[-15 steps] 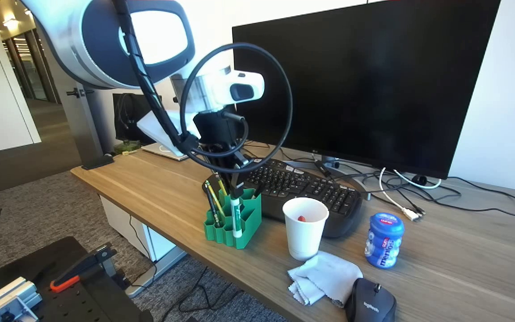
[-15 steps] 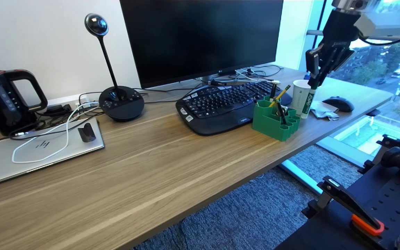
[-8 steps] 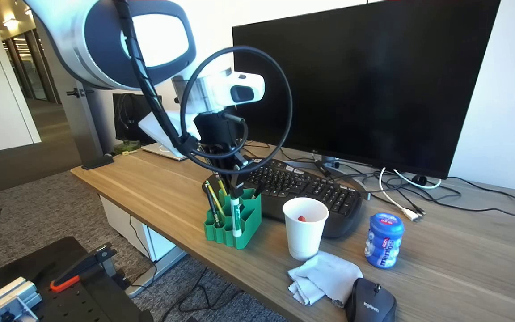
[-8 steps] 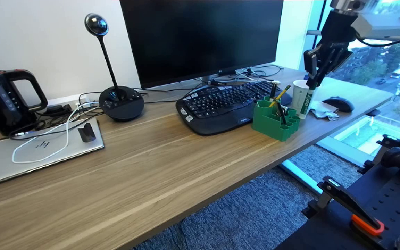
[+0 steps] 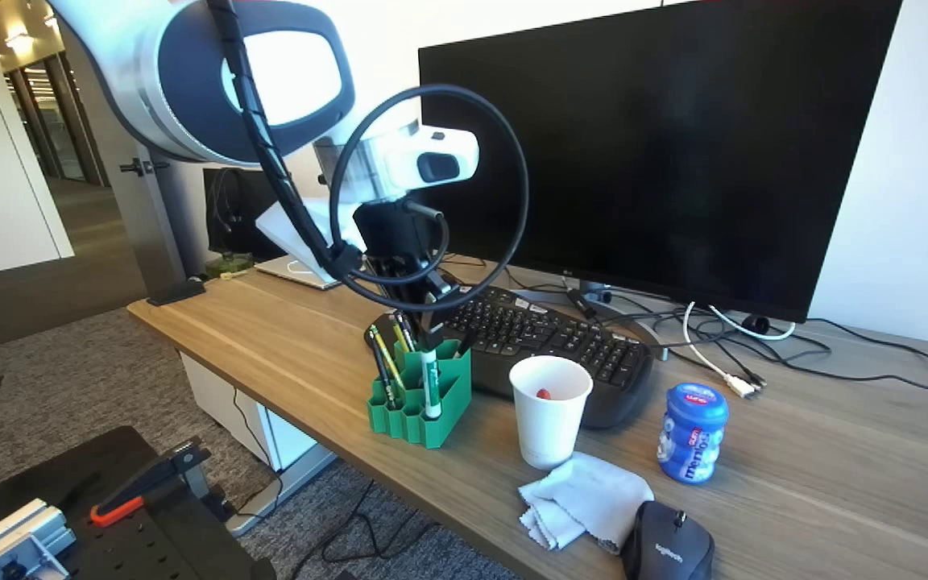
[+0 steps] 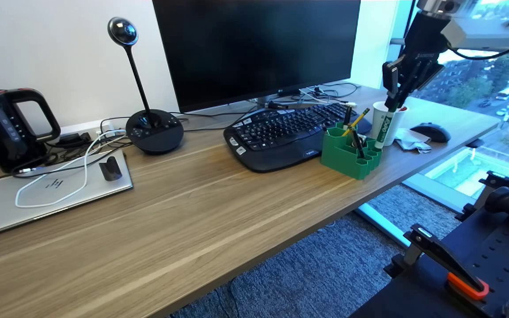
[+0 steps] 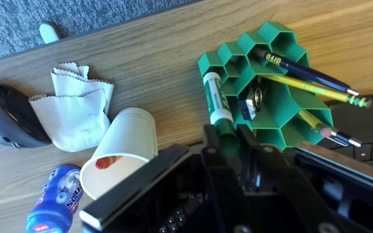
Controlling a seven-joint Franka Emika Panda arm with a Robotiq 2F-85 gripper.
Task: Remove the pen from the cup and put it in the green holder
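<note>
Btwn jaws, pen [image 7: 218, 101] tilts: wht body, grn label + end.

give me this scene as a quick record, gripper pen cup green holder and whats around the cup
gripper: closed on the green end of the pen
pen: green-and-white marker, tilted, white end down at a small corner compartment of the green holder; cannot tell whether it has entered
cup: white, upright on the desk, red crayon-like item inside
green holder: on the desk, with yellow pencils and a dark blue pen leaning in it
around the cup: light cloth, mouse, blue gum bottle, keyboard
</note>
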